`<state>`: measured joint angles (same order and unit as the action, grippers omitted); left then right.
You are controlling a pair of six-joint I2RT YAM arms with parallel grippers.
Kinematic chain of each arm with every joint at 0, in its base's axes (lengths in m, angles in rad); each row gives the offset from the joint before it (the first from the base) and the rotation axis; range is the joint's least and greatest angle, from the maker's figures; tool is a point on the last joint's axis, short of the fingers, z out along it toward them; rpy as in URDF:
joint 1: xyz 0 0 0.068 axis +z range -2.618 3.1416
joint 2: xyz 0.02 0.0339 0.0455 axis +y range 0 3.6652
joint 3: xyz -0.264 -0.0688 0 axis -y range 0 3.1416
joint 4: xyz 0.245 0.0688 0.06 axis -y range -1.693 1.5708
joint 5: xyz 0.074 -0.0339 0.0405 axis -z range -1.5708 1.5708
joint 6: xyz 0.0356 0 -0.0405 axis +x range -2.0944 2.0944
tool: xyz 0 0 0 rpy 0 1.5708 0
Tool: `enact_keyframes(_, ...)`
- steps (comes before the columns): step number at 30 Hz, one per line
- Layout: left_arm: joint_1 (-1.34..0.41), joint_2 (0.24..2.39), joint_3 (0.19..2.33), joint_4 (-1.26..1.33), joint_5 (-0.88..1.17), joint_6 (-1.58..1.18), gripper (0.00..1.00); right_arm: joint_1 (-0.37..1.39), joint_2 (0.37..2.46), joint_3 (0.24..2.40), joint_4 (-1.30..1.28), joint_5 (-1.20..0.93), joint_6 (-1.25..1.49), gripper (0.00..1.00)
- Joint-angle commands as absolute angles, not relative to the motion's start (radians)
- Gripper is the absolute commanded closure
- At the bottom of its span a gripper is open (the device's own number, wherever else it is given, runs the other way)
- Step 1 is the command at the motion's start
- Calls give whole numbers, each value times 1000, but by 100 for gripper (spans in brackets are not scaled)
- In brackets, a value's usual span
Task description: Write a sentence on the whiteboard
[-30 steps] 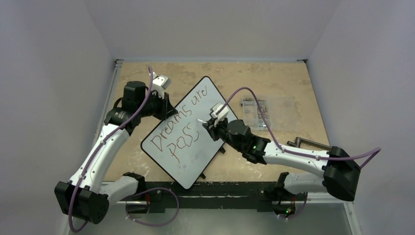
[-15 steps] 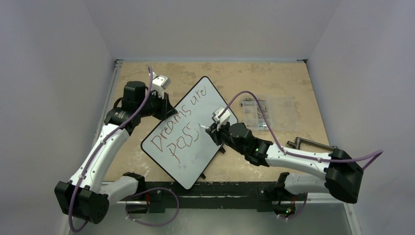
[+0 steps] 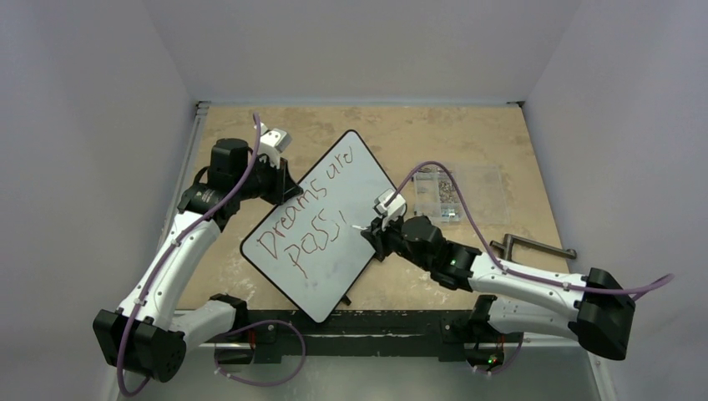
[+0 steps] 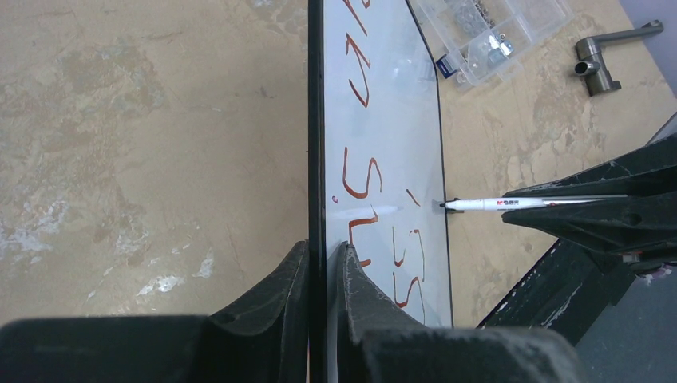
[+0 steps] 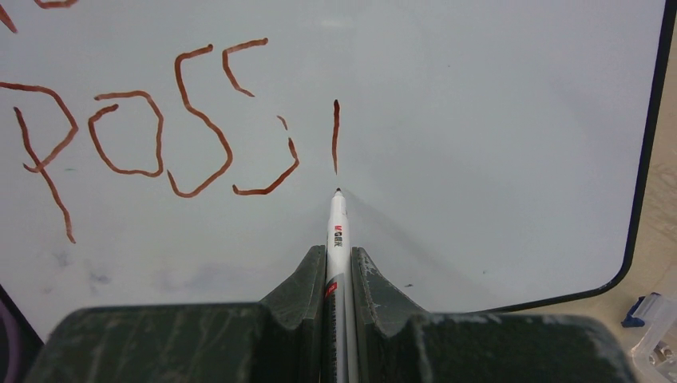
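Already, my right gripper (image 5: 336, 254) pinched a slim white marker (image 5: 336, 219); the flat black-rimmed white whiteboard (image 5: 479, 120) read "Dreams are passi", seemingly unfinished.

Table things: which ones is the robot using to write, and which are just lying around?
For the writing job:
whiteboard, gripped at its edge by the left pincer
pen, held in the right pincer

Just lying about:
clear box of small parts
metal handle
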<state>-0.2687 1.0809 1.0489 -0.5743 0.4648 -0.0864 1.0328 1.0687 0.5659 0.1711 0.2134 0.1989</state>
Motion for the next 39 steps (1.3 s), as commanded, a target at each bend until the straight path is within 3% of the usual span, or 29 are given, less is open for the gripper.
enact_keyframes(1, -273, 1070, 1046, -568, 443, -24, 100, 1029, 1021, 613, 179, 216, 209, 100)
enact_keyframes(19, -273, 1071, 1043, -566, 448, -23, 100, 1008, 1273, 845, 242, 209, 150, 100)
enact_keyframes(39, -273, 1066, 1043, -568, 451, -23, 100, 982, 1199, 797, 266, 211, 191, 100)
